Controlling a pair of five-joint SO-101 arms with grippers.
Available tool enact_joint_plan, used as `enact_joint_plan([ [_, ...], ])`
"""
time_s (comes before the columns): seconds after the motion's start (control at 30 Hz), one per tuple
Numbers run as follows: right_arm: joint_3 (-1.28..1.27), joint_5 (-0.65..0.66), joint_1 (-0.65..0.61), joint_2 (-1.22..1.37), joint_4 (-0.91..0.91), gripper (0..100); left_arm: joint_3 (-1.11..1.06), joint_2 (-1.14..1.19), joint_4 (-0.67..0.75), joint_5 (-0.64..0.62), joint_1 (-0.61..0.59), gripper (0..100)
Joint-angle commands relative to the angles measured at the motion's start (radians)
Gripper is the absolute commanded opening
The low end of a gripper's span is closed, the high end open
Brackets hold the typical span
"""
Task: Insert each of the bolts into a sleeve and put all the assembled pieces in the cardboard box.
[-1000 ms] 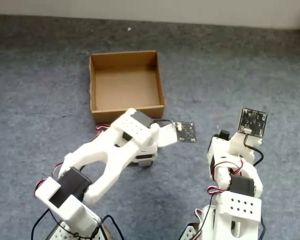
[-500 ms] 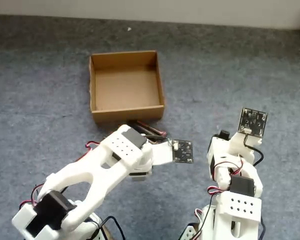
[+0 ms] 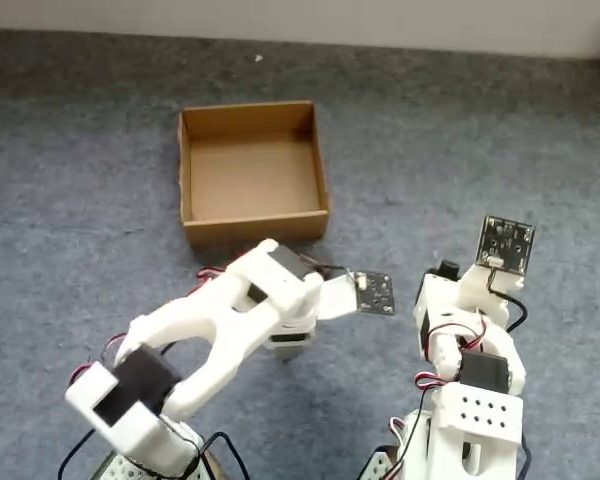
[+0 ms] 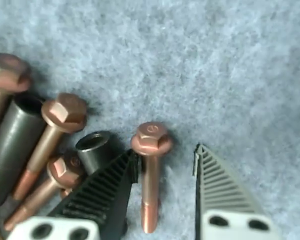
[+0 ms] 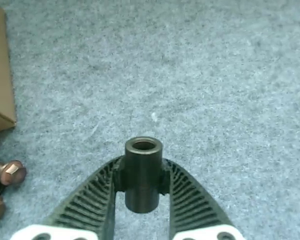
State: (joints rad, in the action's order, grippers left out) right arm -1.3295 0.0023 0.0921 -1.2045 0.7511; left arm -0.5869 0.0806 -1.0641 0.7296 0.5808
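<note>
Bolt (image 4: 150, 175) flat on bench (image 4: 230, 60) between spread left fingers (image 4: 102, 192); sleeve (image 5: 142, 172) clamped in right fingers (image 5: 92, 202).
Bolt lies near the box (image 3: 252, 228) front wall, long axis parallel to the fingers, head toward the fingertips and thread end toward the wrist. It sits closer to the dark finger, with a spare sleeve (image 4: 93, 146) and further bolts (image 4: 52, 135) just beside that finger. Likely faults: closing may roll the bolt off centre or snag the spare sleeve. A tilted grip may then miss the held sleeve's bore.
</note>
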Motion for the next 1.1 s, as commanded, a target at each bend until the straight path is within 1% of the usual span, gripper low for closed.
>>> enact_joint_plan([
  [0.0,0.021,0.000,0.008,-0.028,-0.025,0.9,0.133,0.082,-0.046,-0.014,-0.028,18],
  [0.2,0.021,0.000,0.008,-0.028,-0.025,0.9,0.133,0.070,-0.048,-0.031,-0.008,0],
  [0.33,0.021,0.000,0.008,-0.028,-0.025,0.9,0.125,0.015,-0.049,-0.114,-0.007,0],
  [0.53,0.021,0.000,0.012,-0.028,-0.025,0.7,0.008,-0.203,-0.043,-0.127,-0.005,0],
  [0.7,0.042,0.000,0.012,-0.030,-0.016,0.6,-0.093,-0.437,-0.041,-0.262,-0.022,0],
  [0.8,0.094,0.000,0.013,-0.030,0.050,0.6,-0.137,-0.578,-0.040,-0.344,-0.045,0],
  [1.0,0.176,0.000,0.005,-0.030,0.139,0.6,-0.229,-0.869,0.037,-0.488,-0.140,0],
  [1.07,0.189,-0.002,-0.024,-0.030,0.147,0.6,-0.268,-0.967,0.068,-0.522,-0.166,0],
])
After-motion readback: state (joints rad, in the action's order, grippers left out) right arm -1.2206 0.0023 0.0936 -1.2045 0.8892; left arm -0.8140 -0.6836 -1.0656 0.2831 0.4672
